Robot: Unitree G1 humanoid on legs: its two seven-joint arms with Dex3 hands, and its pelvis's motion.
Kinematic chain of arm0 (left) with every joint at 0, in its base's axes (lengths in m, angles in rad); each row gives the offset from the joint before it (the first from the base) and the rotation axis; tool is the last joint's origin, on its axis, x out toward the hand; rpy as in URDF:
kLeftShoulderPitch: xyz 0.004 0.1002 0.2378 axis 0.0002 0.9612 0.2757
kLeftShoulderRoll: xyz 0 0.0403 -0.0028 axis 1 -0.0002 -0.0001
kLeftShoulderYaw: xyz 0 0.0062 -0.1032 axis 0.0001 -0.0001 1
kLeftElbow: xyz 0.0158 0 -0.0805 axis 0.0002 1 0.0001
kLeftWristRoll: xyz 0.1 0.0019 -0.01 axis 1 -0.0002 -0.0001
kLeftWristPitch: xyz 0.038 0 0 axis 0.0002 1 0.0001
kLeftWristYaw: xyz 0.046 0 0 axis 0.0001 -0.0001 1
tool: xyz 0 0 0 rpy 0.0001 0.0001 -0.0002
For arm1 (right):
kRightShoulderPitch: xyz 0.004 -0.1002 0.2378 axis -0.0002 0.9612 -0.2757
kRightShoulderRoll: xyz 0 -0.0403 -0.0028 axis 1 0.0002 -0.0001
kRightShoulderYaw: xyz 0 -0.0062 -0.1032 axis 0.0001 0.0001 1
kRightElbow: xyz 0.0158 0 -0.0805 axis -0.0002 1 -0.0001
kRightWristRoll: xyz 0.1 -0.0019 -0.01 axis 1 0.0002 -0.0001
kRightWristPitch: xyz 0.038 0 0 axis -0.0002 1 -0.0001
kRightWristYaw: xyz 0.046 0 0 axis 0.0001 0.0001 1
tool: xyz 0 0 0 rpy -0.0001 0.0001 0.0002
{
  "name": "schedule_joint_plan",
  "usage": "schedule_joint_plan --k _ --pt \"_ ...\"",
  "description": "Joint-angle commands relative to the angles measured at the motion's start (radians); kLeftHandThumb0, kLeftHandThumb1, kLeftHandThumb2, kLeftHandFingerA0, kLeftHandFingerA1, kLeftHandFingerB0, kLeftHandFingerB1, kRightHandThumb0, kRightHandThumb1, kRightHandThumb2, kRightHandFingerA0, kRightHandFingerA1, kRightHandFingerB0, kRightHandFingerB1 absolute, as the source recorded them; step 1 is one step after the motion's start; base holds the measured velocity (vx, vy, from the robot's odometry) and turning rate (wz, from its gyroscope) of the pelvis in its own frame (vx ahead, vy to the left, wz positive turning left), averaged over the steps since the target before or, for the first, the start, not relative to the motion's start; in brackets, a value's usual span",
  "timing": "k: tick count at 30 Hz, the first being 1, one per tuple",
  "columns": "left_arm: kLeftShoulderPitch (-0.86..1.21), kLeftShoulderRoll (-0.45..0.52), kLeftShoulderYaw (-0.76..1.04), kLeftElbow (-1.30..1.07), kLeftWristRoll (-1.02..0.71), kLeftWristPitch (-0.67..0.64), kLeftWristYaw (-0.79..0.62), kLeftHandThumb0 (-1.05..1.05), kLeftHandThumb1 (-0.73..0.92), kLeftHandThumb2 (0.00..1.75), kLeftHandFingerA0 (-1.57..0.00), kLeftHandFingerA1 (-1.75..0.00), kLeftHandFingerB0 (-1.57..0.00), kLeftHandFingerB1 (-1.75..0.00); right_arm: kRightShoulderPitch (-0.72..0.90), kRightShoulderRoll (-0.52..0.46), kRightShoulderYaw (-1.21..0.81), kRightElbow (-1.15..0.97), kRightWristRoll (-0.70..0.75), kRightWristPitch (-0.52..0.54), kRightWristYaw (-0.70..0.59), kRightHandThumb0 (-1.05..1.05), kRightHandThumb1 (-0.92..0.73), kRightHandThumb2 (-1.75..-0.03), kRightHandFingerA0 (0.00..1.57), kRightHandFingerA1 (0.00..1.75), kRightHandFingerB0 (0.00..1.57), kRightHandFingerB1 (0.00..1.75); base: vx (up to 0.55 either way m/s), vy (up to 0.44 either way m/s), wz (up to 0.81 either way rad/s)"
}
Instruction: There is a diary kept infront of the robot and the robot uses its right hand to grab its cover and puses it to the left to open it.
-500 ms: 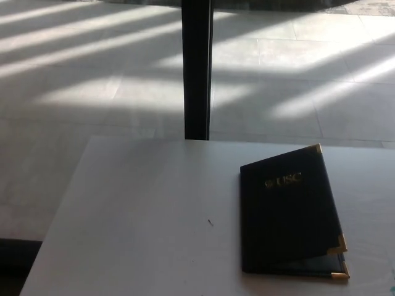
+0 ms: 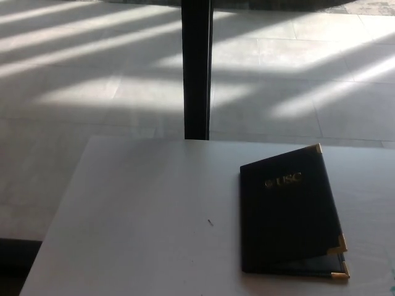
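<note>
A dark diary (image 2: 289,213) with gold corner caps and gold lettering lies on the white table (image 2: 142,216), right of centre. Its cover is closed but sits slightly raised at the near right corner, where a thin gap shows above the pages. Neither of my hands appears in the head view.
A black vertical post (image 2: 197,68) stands behind the table's far edge. Beyond it is a tiled floor striped with sunlight. The table's left edge runs diagonally at the lower left. A tiny dark speck (image 2: 210,222) lies on the table left of the diary.
</note>
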Motion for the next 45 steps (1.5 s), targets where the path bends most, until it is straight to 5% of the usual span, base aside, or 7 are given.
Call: schedule_joint_plan --k 1,6,10,11,19,26,45 --pt "-0.061 0.090 0.215 0.106 -0.235 0.018 0.011 -0.91 0.65 1.50 -0.17 -1.03 0.00 -0.88 -0.148 -0.264 -0.401 -0.077 0.415 0.061 -0.193 -0.45 -0.74 -1.26 0.19 0.76 0.00 0.61 0.00 0.000 0.00" --pt "-0.055 0.088 0.231 0.104 -0.224 0.017 -0.010 -1.05 0.92 1.16 -0.18 -1.62 -0.12 -1.38 -0.262 -0.264 -0.380 -0.311 0.372 0.127 -0.284 -0.77 -0.85 -1.18 0.64 1.17 0.41 0.91 0.00 0.000 0.00" --pt "-0.062 0.090 0.238 0.115 -0.212 0.013 0.001 -0.88 0.63 1.48 -0.19 -1.03 0.00 -0.86 -0.359 -0.227 -0.300 -0.564 0.350 0.224 -0.358 -0.75 -0.92 -0.79 0.60 1.27 0.35 1.10 0.00 0.000 0.00" --pt "-0.063 0.092 0.241 0.116 -0.213 0.017 -0.003 -1.05 0.92 1.17 -0.18 -1.62 -0.13 -1.38 -0.356 -0.222 -0.277 -0.595 0.339 0.239 -0.340 -0.76 -0.92 -0.83 0.60 1.25 0.35 1.11 0.00 0.000 0.00" --pt "-0.065 0.094 0.254 0.132 -0.214 0.008 -0.001 -0.83 0.57 1.41 -0.20 -0.99 -0.02 -0.84 -0.426 -0.101 -0.105 -0.882 0.342 0.276 -0.307 -0.76 -0.92 -0.81 0.79 0.93 0.58 0.88 0.00 0.000 0.00" --pt "-0.067 0.095 0.248 0.132 -0.202 0.004 0.001 -1.05 0.92 1.12 -0.20 -1.63 -0.14 -1.36 -0.430 0.005 0.064 -1.049 0.321 0.344 -0.318 -0.75 -0.92 -0.79 0.98 0.68 0.71 0.68 0.00 0.000 0.00" --pt "-0.061 0.104 0.224 0.144 -0.227 -0.001 0.003 -0.81 0.61 1.44 -0.18 -0.97 0.00 -0.82 -0.408 0.263 0.443 -1.077 0.297 0.430 -0.304 -0.66 -0.92 -0.85 0.33 0.47 0.23 0.40 0.00 0.000 0.00"
